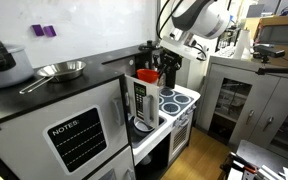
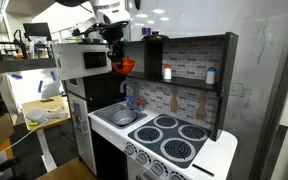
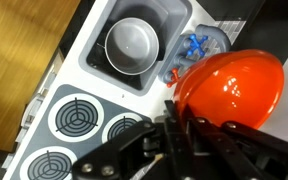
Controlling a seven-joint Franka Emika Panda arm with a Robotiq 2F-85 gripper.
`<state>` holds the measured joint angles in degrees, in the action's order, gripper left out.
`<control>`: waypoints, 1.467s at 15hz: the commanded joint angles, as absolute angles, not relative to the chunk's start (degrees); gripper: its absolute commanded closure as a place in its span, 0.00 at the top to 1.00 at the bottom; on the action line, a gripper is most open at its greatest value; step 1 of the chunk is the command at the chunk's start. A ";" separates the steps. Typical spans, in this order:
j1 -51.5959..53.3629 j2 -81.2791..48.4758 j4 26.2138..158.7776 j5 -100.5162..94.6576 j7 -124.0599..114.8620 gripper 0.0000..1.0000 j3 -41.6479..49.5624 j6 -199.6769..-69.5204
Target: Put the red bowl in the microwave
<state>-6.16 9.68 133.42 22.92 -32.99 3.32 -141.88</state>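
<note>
the gripper is closed on the rim of the red bowl, which hangs in the air beside the microwave, and i fear such a thin grip lets it slip or tilt on the way in.

Small round glossy red plastic bowl — tilted, raised in mid-air, just beside white toy microwave — door swung open.

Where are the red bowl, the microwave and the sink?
red bowl (image 3: 234, 85): wrist view, its outer wall.
microwave (image 1: 142, 98): an exterior view, its white door.
sink (image 3: 174, 20): wrist view, its inner wall.
</note>
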 commanded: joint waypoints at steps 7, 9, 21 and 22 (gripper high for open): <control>-4.97 4.03 127.24 21.02 -33.35 0.02 3.18 -140.00; -4.83 2.82 126.18 20.55 -33.41 0.02 3.24 -139.94; -4.32 -1.54 121.14 17.26 -34.07 0.02 3.41 -140.14; -4.29 -1.82 120.76 17.09 -33.99 0.02 3.42 -140.08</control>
